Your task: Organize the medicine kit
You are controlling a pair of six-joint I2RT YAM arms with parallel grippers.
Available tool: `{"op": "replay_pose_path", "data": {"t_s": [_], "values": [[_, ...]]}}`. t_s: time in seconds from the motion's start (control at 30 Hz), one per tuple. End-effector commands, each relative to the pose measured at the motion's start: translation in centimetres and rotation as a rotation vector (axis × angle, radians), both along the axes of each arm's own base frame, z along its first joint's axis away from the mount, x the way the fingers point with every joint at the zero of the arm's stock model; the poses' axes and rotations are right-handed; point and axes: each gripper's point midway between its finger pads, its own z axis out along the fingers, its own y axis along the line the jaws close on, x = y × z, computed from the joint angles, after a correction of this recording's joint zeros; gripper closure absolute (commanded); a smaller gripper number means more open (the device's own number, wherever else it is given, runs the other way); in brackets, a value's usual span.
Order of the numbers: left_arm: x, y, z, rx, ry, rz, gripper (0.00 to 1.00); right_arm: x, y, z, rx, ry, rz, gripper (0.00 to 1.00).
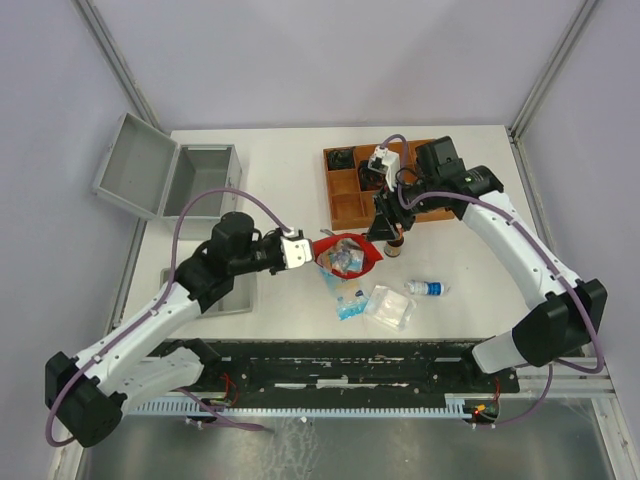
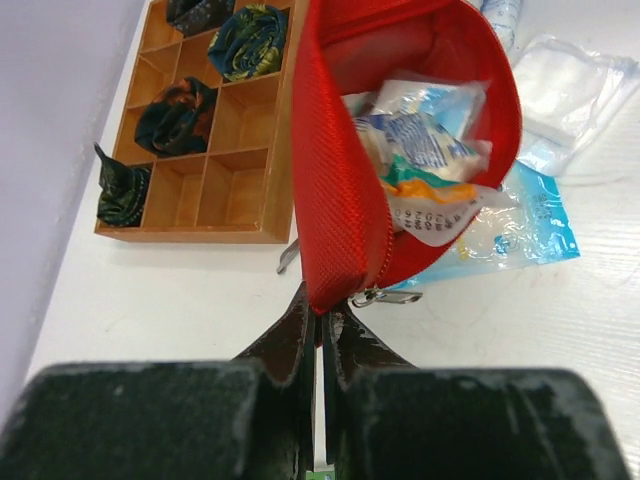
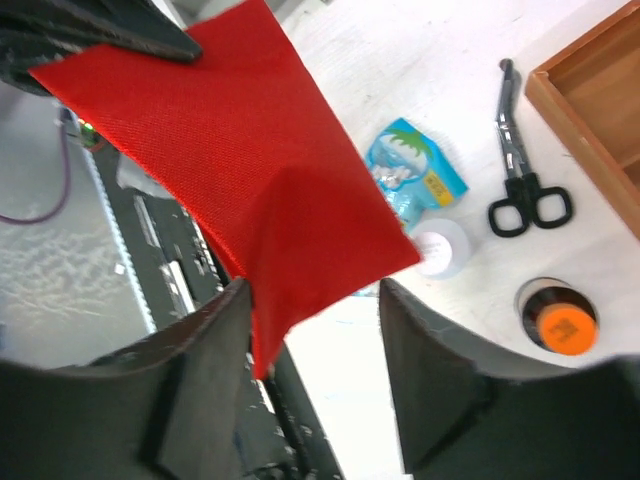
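While the medicine kit (image 1: 150,170) sat lid-open at the far left, well apart, the left gripper (image 2: 320,335) pinched the red pouch (image 2: 340,180) by its zipper end. The right gripper (image 3: 312,295) stood spread around a pouch corner. Holding the mouth upward should keep the packets (image 2: 420,150) inside.

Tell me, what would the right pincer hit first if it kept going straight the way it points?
The red pouch: its corner hangs between the open fingers of the right pincer, so it would likely push into that fabric, though depth is unclear.
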Motion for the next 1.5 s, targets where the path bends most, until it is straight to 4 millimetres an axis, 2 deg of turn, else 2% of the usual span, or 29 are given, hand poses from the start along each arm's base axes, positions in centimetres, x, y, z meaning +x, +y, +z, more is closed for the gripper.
{"op": "replay_pose_path", "data": {"t_s": [0.0,0.07,0.13,0.37,0.47,0.57,0.63,0.7,0.77,0.87,1.13,1.47], "values": [[0.1,-1.1,3.4,-0.117,0.071,0.014,0.97,0.3,-0.9,2.1,-0.041,-0.158,0.027,0.33],[0.4,-1.4,3.5,-0.131,0.119,0.031,0.97,0.5,-1.1,2.3,-0.069,-0.195,0.011,0.28],[0.9,-1.6,3.7,-0.151,0.17,0.071,0.97,1.0,-1.5,2.9,-0.088,-0.241,-0.019,0.27],[3.9,-1.2,4.4,-0.279,0.374,0.257,0.97,2.5,-2.6,6.8,-0.096,-0.368,-0.131,0.34],[4.6,-0.8,4.5,-0.322,0.442,0.286,0.97,2.0,-2.1,8.1,-0.072,-0.39,-0.106,0.4],[4.6,-1.1,4.2,-0.324,0.477,0.278,0.97,1.1,-0.6,8.4,-0.055,-0.411,-0.04,0.43],[4.5,-1.4,4.2,-0.33,0.495,0.266,0.97,-0.3,1.2,8.0,-0.027,-0.403,0.061,0.4],[4.3,-1.8,4.2,-0.338,0.517,0.251,0.97,-1.8,3.1,7.3,0.002,-0.404,0.182,0.27],[4.4,-2.1,4.4,-0.348,0.533,0.246,0.97,-3.0,4.8,6.3,-0.005,-0.416,0.271,0.2],[4.1,-2.4,4.7,-0.356,0.559,0.227,0.97,-3.2,6.2,4.9,-0.035,-0.424,0.33,0.17],[3.1,-3.2,5.4,-0.376,0.595,0.162,0.97,-3.5,7.9,2.3,-0.038,-0.376,0.382,0.17],[1.2,-3.8,6.1,-0.397,0.608,0.046,0.97,-3.9,7.6,-1.6,-0.071,-0.314,0.403,0.19]]}}
